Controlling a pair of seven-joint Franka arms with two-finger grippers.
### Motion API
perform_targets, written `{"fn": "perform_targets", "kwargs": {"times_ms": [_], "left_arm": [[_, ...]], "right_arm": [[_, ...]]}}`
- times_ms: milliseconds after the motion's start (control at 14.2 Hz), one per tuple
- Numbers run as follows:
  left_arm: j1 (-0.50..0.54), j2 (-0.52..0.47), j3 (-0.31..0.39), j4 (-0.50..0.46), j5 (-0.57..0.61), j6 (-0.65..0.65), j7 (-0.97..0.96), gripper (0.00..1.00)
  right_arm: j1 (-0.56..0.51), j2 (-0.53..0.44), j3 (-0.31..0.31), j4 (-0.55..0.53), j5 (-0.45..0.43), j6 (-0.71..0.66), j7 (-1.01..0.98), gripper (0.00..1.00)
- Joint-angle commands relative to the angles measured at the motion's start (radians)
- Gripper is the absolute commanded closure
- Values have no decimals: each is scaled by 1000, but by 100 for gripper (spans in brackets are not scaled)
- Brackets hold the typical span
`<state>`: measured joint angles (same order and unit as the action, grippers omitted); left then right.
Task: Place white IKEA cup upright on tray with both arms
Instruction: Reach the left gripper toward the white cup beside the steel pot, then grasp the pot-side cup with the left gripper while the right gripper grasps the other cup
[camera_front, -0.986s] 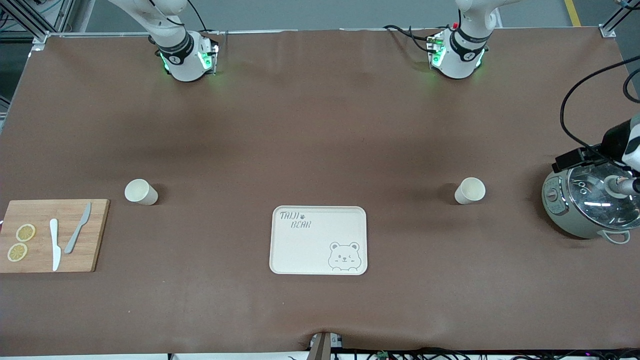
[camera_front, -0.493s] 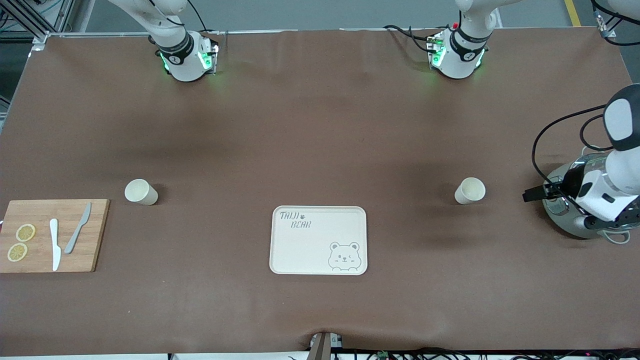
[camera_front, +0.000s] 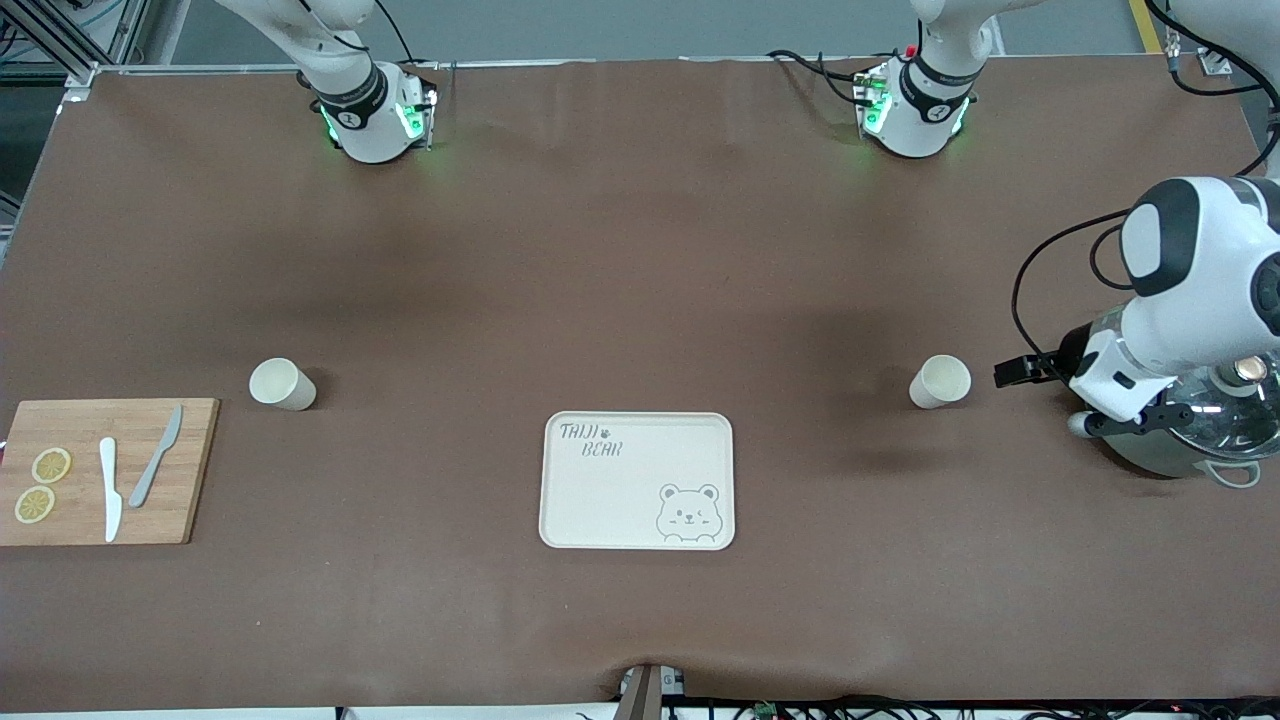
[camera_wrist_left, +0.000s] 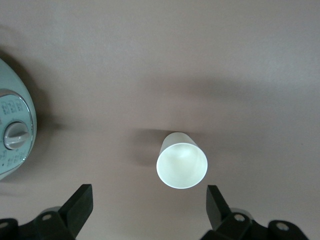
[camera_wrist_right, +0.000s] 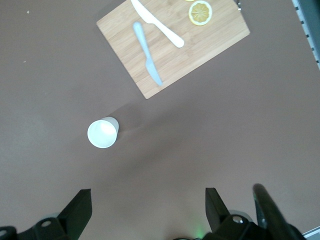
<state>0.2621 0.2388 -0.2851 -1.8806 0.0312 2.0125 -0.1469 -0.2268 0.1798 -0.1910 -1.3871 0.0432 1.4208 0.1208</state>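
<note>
Two white cups stand upright on the brown table. One (camera_front: 940, 381) is toward the left arm's end, the other (camera_front: 283, 383) toward the right arm's end. The cream tray (camera_front: 637, 480) with lettering lies between them, nearer the front camera, with nothing on it. My left gripper (camera_wrist_left: 148, 196) is open and empty, up in the air beside the first cup (camera_wrist_left: 182, 165); its hand (camera_front: 1108, 388) shows over the cooker's edge. My right gripper (camera_wrist_right: 147, 200) is open and empty, high over the table, with the second cup (camera_wrist_right: 103, 133) below it.
A grey-green rice cooker (camera_front: 1190, 445) with a glass lid stands at the left arm's end, also in the left wrist view (camera_wrist_left: 10, 135). A wooden cutting board (camera_front: 105, 470) with two knives and lemon slices lies at the right arm's end, also in the right wrist view (camera_wrist_right: 172, 42).
The left arm has swung from over the rice cooker toward the cup at its end of the table. The cups and tray have not moved.
</note>
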Motion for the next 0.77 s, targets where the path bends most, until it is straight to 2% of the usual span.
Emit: {"fn": "perform_targets", "kwargs": {"times_ms": [0, 141, 423, 704], "left_arm": [[8, -65, -2, -145, 21, 121, 18, 0], [8, -73, -2, -210, 21, 201, 18, 0], [8, -88, -2, -349, 21, 362, 18, 0], [5, -73, -2, -394, 21, 440, 18, 2]], "right_arm": [[94, 87, -2, 10, -15, 36, 7, 0], [150, 121, -2, 13, -37, 90, 16, 0], [176, 144, 1, 10, -5, 102, 10, 0], [224, 187, -1, 13, -17, 101, 19, 0]]}}
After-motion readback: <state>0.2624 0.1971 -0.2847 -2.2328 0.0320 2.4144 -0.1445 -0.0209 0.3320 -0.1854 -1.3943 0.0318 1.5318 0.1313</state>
